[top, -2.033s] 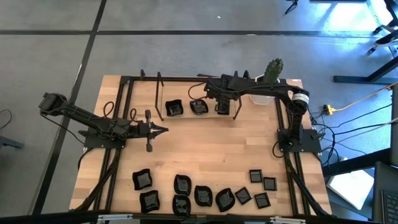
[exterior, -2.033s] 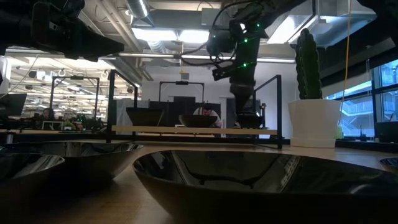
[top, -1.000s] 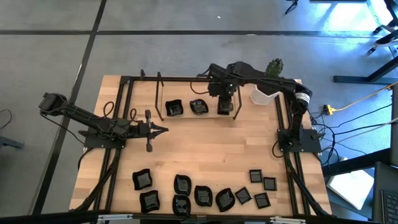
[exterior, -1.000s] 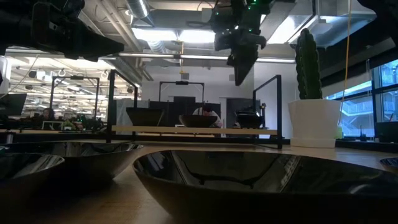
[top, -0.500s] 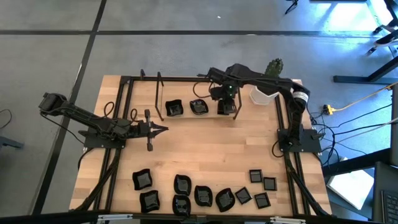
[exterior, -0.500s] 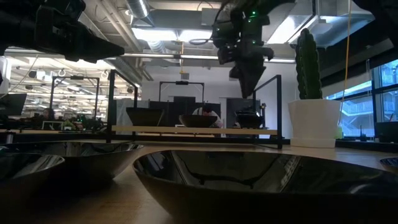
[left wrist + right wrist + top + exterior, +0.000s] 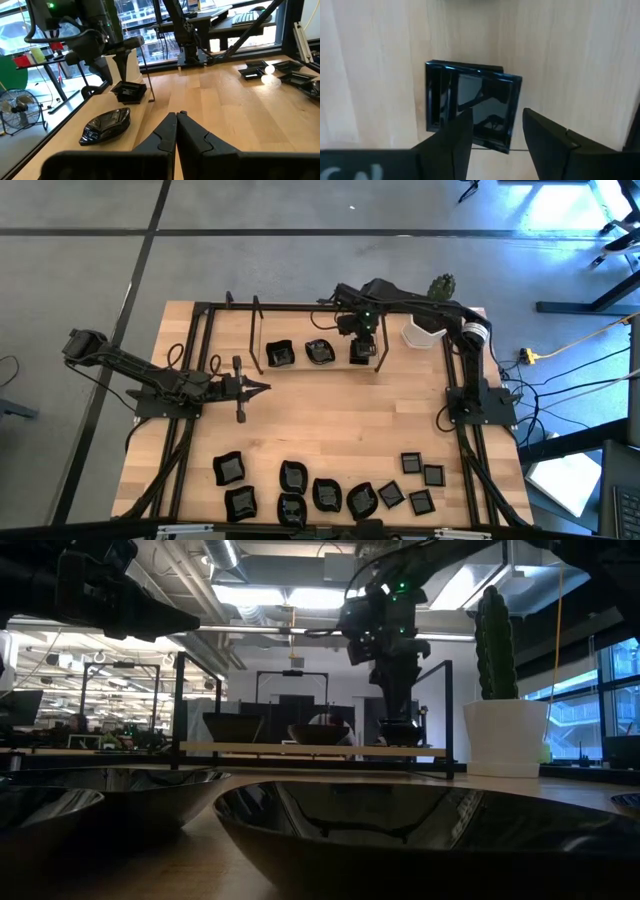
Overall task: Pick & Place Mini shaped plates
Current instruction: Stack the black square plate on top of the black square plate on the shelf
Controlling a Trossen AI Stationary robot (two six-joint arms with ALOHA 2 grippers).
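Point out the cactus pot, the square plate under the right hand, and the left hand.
Cactus pot (image 7: 505, 738), low view, front wall.
Square plate (image 7: 482, 97), right wrist view, glossy centre.
Left hand (image 7: 176, 115), left wrist view, between fingertips.

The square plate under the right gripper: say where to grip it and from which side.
Grip the square plate by one raised rim, coming straight down. It lies flat on the table, so only its rim stands up. The open right gripper already hangs over one edge.
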